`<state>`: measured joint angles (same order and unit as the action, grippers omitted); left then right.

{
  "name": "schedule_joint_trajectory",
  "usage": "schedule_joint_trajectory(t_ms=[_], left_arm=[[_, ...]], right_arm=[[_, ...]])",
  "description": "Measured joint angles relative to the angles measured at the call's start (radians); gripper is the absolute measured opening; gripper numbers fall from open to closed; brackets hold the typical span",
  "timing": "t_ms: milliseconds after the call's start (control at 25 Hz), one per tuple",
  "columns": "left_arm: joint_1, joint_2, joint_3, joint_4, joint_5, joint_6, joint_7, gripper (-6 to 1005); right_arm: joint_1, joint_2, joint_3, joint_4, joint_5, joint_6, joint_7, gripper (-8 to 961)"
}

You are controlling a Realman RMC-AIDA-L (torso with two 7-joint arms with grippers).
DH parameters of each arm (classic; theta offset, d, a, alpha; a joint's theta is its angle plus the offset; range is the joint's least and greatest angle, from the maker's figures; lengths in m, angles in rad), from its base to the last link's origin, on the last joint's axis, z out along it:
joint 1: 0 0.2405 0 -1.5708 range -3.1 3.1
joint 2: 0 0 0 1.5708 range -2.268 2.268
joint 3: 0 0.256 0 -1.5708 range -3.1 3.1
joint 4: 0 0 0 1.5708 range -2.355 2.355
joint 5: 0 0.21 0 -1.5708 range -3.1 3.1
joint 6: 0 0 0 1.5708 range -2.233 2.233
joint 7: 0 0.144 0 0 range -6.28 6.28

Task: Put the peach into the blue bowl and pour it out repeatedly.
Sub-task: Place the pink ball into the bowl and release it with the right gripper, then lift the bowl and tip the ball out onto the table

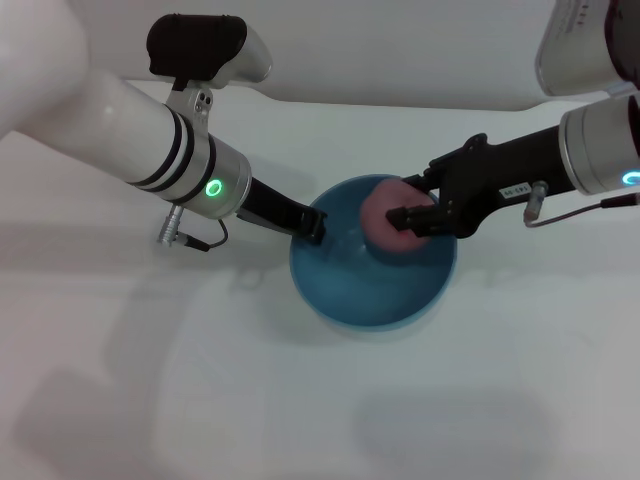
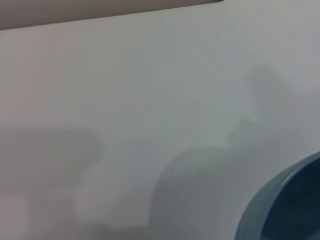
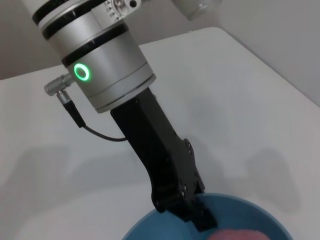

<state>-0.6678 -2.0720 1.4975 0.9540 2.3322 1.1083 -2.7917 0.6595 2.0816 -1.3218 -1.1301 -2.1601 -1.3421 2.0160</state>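
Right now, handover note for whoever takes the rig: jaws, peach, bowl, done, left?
Left gripper: jaws shut on the blue bowl at its rim, on the robot's left side.
Right gripper: jaws part open around the peach, held over the bowl's right half, roughly level with the rim.
Bowl sits upright on the white table.
Done: peach picked up and brought over the bowl.
Left: release it into the bowl, tip the bowl to pour it out, then repeat.
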Motion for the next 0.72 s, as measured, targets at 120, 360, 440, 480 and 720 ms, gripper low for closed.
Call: schedule_joint_trajectory(t_ms=[120, 360, 440, 480, 720], left_arm=[[0.000, 0.001, 0.001, 0.001, 0.000, -0.003, 0.000, -1], [0.001, 0.002, 0.001, -0.001, -0.001, -0.005, 0.001, -1], [0.001, 0.002, 0.002, -0.002, -0.001, -0.007, 0.001, -1], [0.001, 0.003, 0.002, -0.002, -0.001, -0.010, 0.001, -1], [-0.001, 0.003, 0.003, -0.001, -0.001, -0.032, 0.002, -1]], right_arm=[[0.004, 0.000, -0.011, 0.002, 0.001, 0.001, 0.005, 429], [-0.038, -0.001, 0.002, -0.006, 0.146, 0.099, -0.001, 432], [-0.039, -0.002, -0.006, -0.005, 0.139, 0.078, -0.022, 434], [-0.037, -0.002, -0.017, -0.002, 0.128, 0.067, -0.024, 434], [-0.059, 0.003, -0.056, -0.013, 0.140, 0.078, -0.157, 438]])
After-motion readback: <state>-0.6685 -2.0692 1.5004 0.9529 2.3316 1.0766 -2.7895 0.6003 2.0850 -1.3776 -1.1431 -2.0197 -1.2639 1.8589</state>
